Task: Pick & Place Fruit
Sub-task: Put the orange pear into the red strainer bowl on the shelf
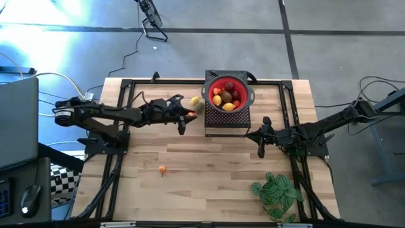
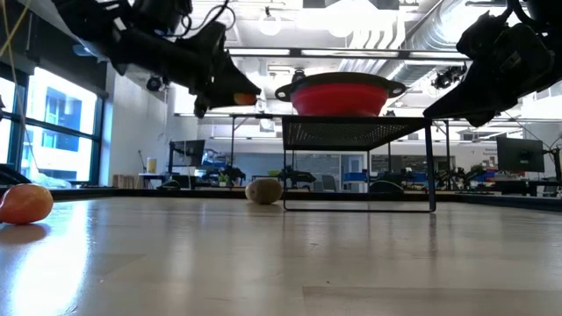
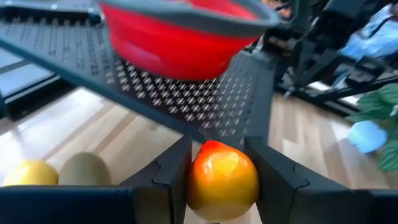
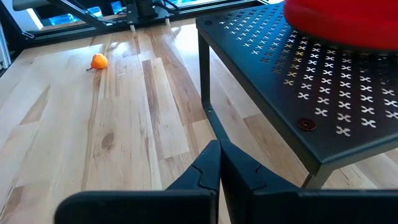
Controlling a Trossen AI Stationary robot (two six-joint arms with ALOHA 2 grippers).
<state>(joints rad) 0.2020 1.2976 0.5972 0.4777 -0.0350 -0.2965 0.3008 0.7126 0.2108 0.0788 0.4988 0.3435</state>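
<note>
An orange-red fruit [image 3: 222,177] is in the air just left of the black stand [image 1: 226,121], with my left gripper [image 1: 188,116] shut on it. On the stand sits the red bowl [image 1: 228,94], which holds several fruits. A yellow fruit [image 1: 195,101] and a greenish fruit [image 1: 201,107] lie on the table beside the stand. A small orange fruit [image 1: 162,170] lies alone toward the table's near side. My right gripper [image 4: 219,167] waits shut, right of the stand, touching nothing. My left gripper pinches the orange-red fruit by its two opposite sides [image 3: 198,180], one finger [image 3: 166,180] on each. The fingers come from the table's left, nearly level and slanting slightly down. The fruit is lifted clear of the table, about level with the stand's top [image 2: 351,123].
A green leafy plant [image 1: 276,193] stands at the table's near right corner. The stand's legs [image 4: 204,68] rise from the wood just ahead of my right gripper. The wide middle and near left of the tabletop [image 1: 209,177] hold only the small orange fruit.
</note>
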